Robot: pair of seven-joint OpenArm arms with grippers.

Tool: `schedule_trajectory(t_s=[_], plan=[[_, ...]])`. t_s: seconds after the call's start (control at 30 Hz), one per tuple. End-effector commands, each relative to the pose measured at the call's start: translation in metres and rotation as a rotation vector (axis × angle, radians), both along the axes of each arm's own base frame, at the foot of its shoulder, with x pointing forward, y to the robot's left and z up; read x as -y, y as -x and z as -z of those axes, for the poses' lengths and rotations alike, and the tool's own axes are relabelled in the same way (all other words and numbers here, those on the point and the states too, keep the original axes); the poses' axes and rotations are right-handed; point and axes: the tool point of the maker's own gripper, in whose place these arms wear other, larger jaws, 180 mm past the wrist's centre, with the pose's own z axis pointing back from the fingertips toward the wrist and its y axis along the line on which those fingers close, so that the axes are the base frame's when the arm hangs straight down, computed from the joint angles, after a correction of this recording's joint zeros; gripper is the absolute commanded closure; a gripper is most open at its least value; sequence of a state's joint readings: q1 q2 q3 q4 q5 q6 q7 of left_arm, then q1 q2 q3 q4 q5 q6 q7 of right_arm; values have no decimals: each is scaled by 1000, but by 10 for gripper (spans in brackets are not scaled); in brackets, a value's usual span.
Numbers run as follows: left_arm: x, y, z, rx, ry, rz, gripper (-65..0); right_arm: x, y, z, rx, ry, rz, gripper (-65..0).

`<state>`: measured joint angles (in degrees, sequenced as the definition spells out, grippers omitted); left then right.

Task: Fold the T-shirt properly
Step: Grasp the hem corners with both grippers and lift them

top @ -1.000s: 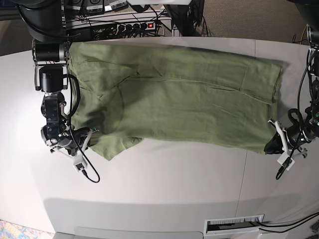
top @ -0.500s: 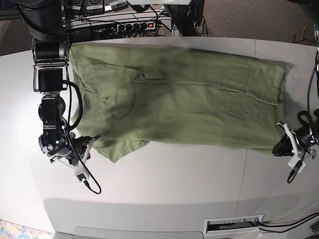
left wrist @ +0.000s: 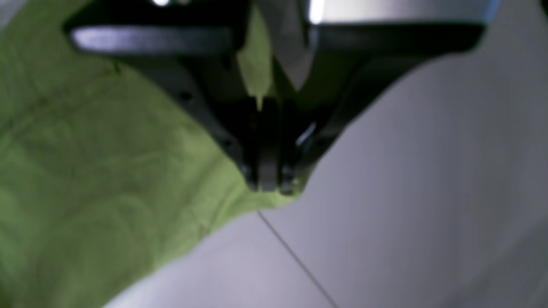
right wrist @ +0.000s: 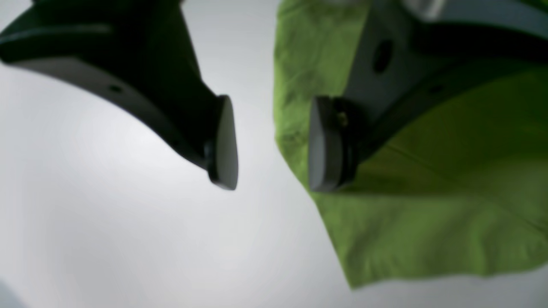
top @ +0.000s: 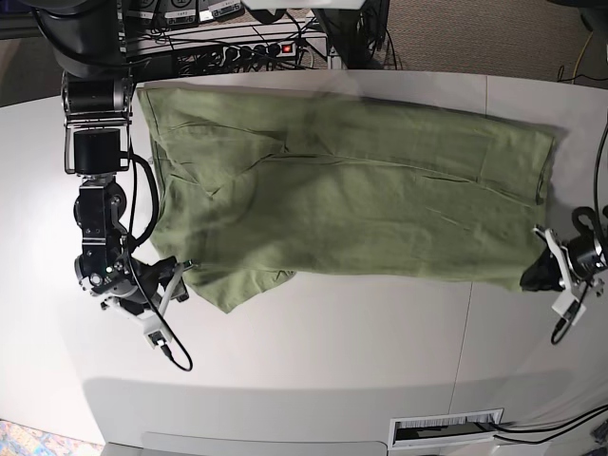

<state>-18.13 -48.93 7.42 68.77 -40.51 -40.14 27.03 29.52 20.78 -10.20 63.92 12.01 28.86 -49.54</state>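
Your T-shirt lies partly folded across the far half of the white bench, long axis running left to right, one loose flap poking toward the near edge at lower left.

Left hand, at the right end of the bench: in the wrist view its fingers are pressed together on a corner of the green cloth, so it is pinching the shirt's near right corner. The fabric there looks pulled out taut.

Right hand, at the left end: its pads stand apart with bare bench between them. One pad sits just over the edge of the flap, the other off the cloth. Nothing gripped.

Step, as I read it: stretching and squaring the shirt before the next fold. Only the far side is folded in so far, so the task is early.

Next move calls for you to bring the right hand onto the near left flap edge, get cloth between both pads, then close. Thin knit will slip or bunch if you catch only one layer. Keep the left pinch firm, or the right corner slides back.
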Motion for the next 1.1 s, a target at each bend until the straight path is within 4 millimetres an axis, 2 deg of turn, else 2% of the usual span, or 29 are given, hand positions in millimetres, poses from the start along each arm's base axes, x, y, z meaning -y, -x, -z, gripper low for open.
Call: schedule_trajectory(t_s=[0.0, 0.2, 0.4, 0.47, 0.6, 0.73, 0.87, 1.07], plan=[[-7, -9, -22, 63, 3, -8, 0, 5, -13, -17, 56, -9, 5, -279], [-7, -4, -15, 49, 0, -6, 0, 14, -6, 11, 1, -40, 41, -279], [-7, -4, -15, 49, 0, -6, 0, 19, -1, 26, -21, -59, 62, -276], [-7, -4, -15, 49, 0, -7, 0, 19, 0, 27, -26, -58, 63, -220], [-7, -4, -15, 49, 0, -7, 0, 22, 4, 31, -59, -45, 69, 0], [-7, -4, -15, 48, 0, -7, 0, 26, 12, 37, -113, -21, 78, 0], [-7, -4, -15, 48, 0, -7, 0, 24, 11, 30, -111, -4, 70, 0], [-8, -4, -14, 43, -4, -7, 0, 8, 0, 2, -43, -33, 32, 0]])
